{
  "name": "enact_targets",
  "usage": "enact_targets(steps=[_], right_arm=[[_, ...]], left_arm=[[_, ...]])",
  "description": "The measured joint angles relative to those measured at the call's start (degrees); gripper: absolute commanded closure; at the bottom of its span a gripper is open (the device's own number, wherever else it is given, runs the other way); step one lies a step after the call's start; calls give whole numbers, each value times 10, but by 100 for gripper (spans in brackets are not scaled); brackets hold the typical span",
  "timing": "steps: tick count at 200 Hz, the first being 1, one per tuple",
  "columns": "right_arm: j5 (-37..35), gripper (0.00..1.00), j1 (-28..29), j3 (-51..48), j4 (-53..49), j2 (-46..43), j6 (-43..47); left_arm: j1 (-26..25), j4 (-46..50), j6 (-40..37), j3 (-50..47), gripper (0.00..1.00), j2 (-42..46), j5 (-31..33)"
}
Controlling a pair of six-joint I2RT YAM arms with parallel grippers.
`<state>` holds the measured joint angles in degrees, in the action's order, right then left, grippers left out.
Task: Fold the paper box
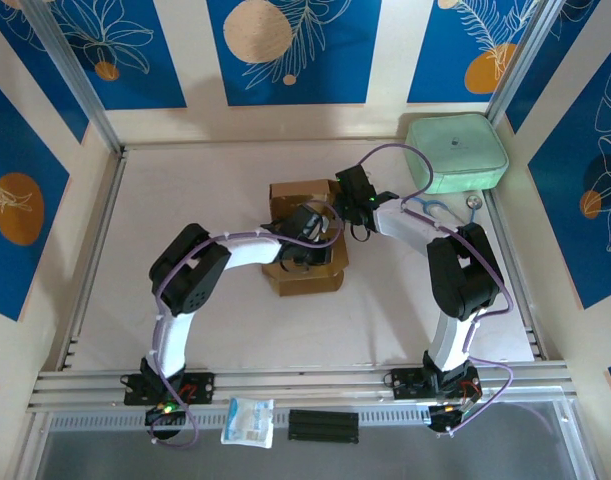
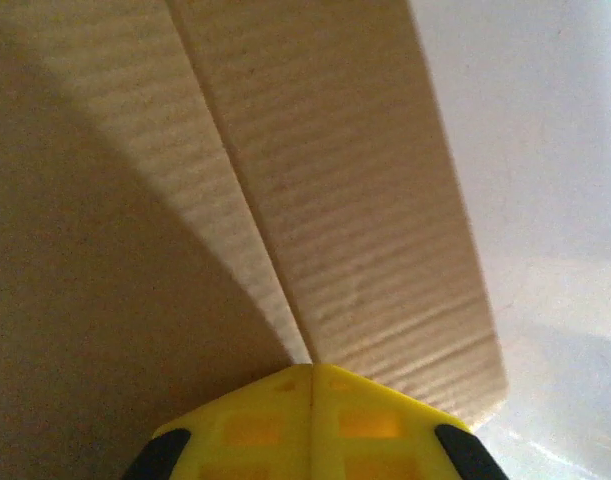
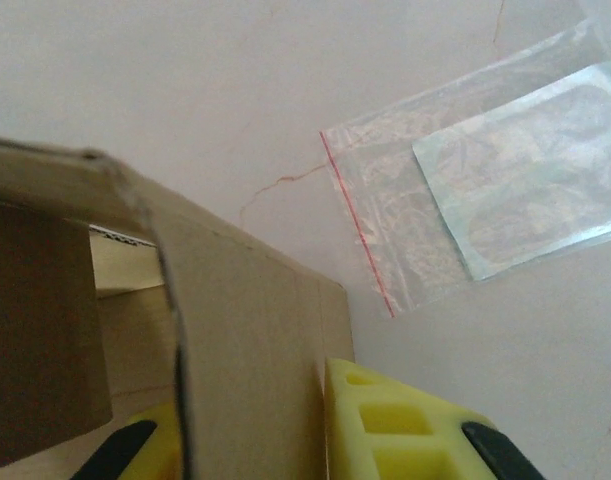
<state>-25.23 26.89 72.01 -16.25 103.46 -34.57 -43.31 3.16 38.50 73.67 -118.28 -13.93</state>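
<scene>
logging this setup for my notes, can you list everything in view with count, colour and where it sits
paper box: 1, brown cardboard, partly folded, centre of the table
mint-green case: 1, mint green, far right corner of the table
clear zip bag: 1, clear with a red seal line, pale patterned sheet inside, on the table beside the box
white packet: 1, white and blue, front ledge
black strip: 1, black, front ledge right of the packet
left pincer: 1, yellow fingers, shut on a box flap
right pincer: 1, yellow fingers, part open around a box wall
</scene>
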Motion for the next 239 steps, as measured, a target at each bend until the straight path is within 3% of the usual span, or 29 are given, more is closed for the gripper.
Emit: enact_targets(steps=[90,162,239], right_arm=[[20,87,-14,50,-70,0,-4],[76,87,-22,96,-133,0,0],[87,88,-6,41,-104,1,-35]], left_arm=[[0,-8,-23,10,100,-8,18],[0,-8,-26,14,100,-8,24],[0,-8,-26,15,100,-11,24]])
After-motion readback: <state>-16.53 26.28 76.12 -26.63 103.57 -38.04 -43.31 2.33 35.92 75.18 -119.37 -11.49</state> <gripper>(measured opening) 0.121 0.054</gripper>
